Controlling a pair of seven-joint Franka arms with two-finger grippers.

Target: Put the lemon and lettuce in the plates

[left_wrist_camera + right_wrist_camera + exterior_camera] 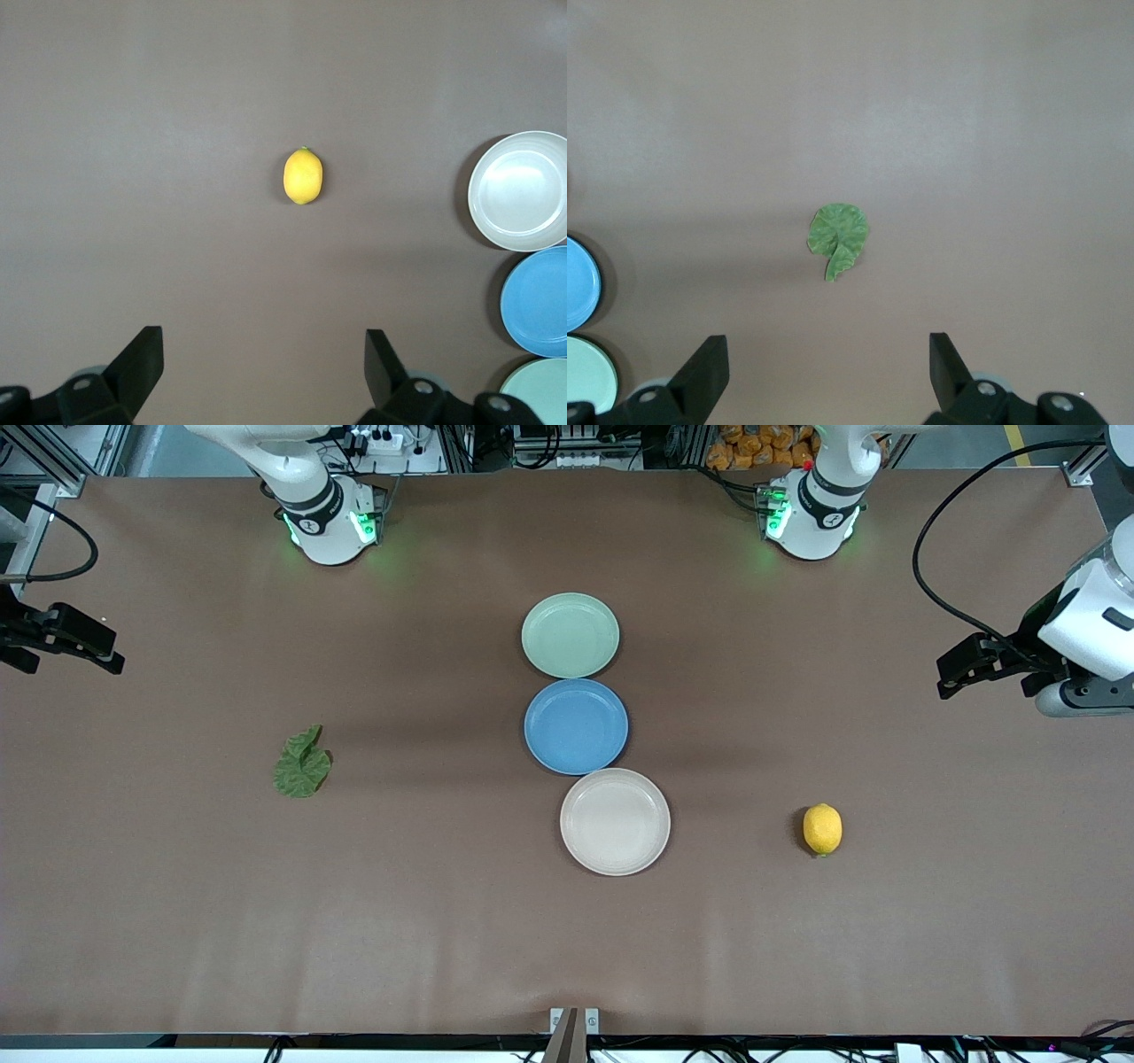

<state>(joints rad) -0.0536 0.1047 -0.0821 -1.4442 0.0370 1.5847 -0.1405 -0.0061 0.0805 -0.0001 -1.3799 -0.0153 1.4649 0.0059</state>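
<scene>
lemon (822, 829): bare tabletop (930, 921) all round, your approach is free | lettuce (302, 763): same | only obstacle: blue plate (576, 725) touching both pale plates mid-table

Lemon (822, 829) and lettuce (302, 763) on table, plates (615, 821) between.

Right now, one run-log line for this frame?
lemon: on table | lettuce: on table | plates: bare | left gripper: open, waiting | right gripper: open, waiting
</scene>
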